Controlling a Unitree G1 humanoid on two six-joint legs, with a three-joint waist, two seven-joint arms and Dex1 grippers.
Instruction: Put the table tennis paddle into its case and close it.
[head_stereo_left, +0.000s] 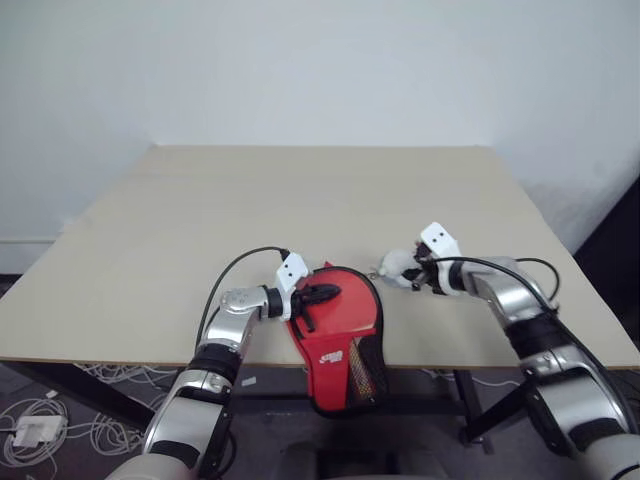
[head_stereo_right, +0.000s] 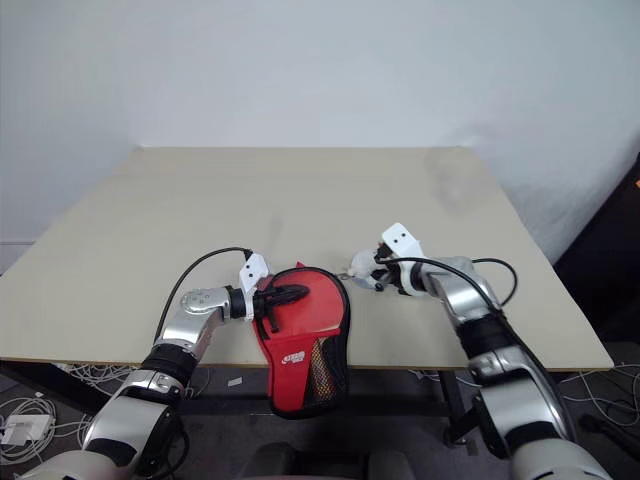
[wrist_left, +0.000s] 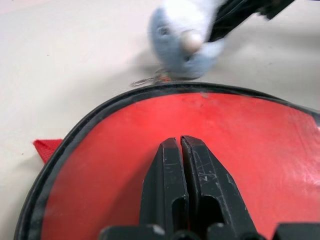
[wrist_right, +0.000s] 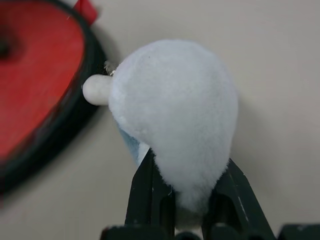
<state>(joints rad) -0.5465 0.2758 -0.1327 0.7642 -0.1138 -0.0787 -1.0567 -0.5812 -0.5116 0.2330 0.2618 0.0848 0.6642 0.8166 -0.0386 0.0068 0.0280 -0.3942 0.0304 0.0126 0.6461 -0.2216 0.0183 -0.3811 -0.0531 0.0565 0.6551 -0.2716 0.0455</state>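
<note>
The left gripper's (wrist_left: 181, 150) jaws are pressed together flat on top of the case (head_stereo_left: 340, 335). The right gripper's (wrist_right: 189, 177) jaws stand narrow, pinching a small white plush charm (wrist_right: 172, 120) that seems to hang from the case's zip by a thin metal ring.

The case lies at the near edge of the table (head_stereo_left: 300, 200), its round end on the tabletop and its mesh-pocket end drooping over the edge. The charm sits just beside the case's round end, on the robot's right side of it. The zip edge looks closed around the round end, so the paddle is probably inside, though no frame shows it.

The main risk is the overhang. If the right gripper pulls the charm away from the case while the left pad only rests on the fabric, the whole case could slide or tip off the table. A hard tug could also jam the slider or tear the ring. The soft plush may slip out of the narrow pinch.
</note>
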